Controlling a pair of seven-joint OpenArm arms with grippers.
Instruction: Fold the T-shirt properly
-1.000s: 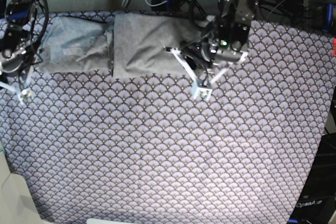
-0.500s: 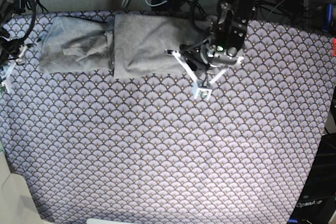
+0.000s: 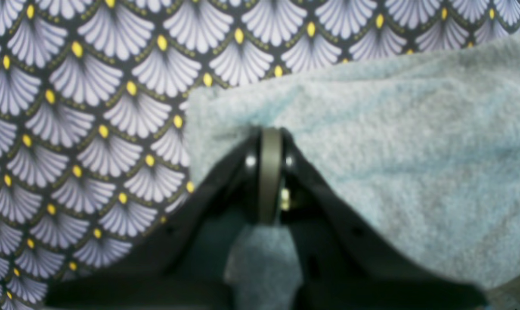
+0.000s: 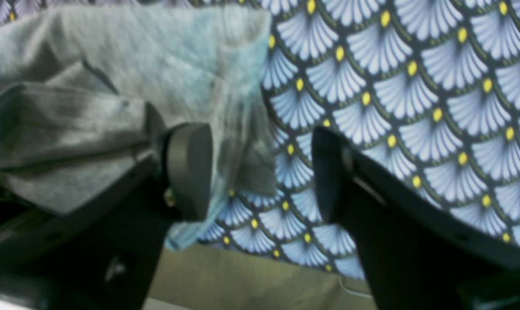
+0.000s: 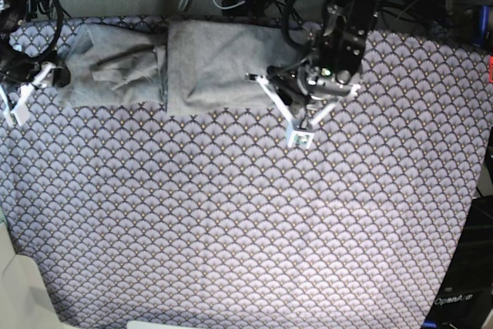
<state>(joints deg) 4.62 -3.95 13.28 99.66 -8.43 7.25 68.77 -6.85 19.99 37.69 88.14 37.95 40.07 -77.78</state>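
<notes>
The T-shirt edge sits below your closed, empty left gripper; your right gripper gapes wide beside its corner.

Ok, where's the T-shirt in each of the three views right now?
Base: the T-shirt lies along the far edge, left of centre.
Left wrist: fills the right side, its corner below the shut, empty left gripper.
Right wrist: upper left, its edge between the open right gripper pads.
Shared landmark: the fan-patterned tablecloth.
</notes>
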